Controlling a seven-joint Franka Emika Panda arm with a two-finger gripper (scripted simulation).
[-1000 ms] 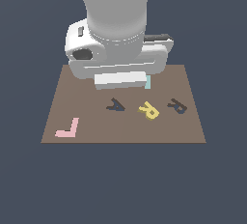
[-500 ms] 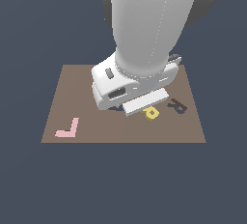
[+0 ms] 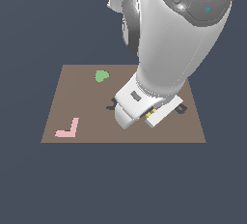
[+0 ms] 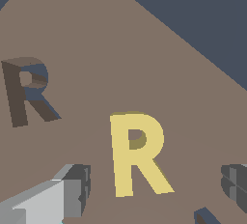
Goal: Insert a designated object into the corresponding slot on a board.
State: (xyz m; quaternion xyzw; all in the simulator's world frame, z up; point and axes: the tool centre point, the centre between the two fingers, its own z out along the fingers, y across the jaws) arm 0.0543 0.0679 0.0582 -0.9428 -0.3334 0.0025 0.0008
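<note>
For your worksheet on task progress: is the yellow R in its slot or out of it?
Out. The yellow R lies flat on the board, beside the empty R-shaped slot.

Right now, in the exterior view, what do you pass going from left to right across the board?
Pink L → green piece → dark A-shaped recess, partly hidden → the arm's hand over the yellow R → dark R-shaped slot, on the brown board.

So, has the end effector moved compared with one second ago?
Yes. The end effector came down from the board's far edge toward its near side, over the yellow R.
</note>
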